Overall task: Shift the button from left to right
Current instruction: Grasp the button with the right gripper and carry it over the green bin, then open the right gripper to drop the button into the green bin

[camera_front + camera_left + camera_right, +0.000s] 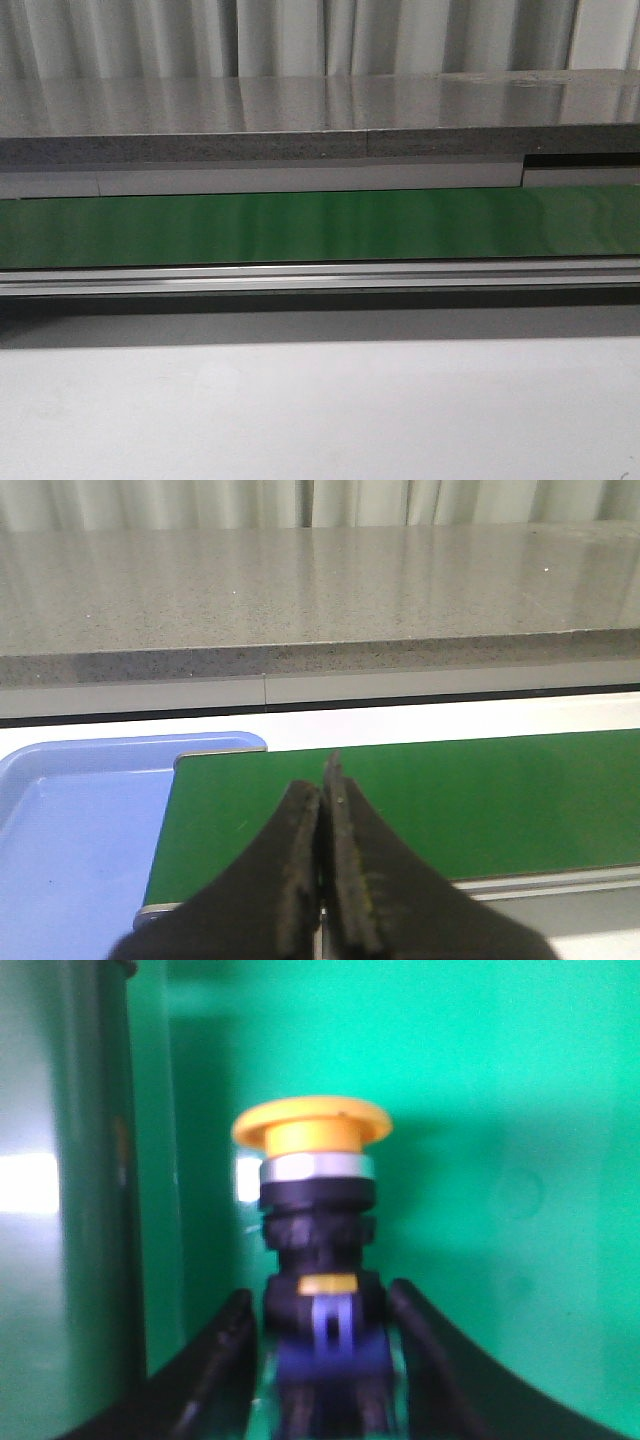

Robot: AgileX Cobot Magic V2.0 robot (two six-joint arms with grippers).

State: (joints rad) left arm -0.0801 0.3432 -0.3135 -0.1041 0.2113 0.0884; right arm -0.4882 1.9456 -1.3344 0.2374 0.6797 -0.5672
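Over green belt (480, 1110) — button (312, 1200) sits between right gripper (320, 1340) fingers, grip uncertain. Left gripper (322, 810) closed, empty. Placing on right side remains — front view shows neither.

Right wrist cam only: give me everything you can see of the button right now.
The button shows only in the slightly blurred right wrist view. It has a wide yellow-orange mushroom cap, a silvery ring under it, a black ribbed body with a small yellow mark, and a blue part at the base. It sits between the right gripper's black fingers, against a green surface. Actual contact with the fingers can't be confirmed.
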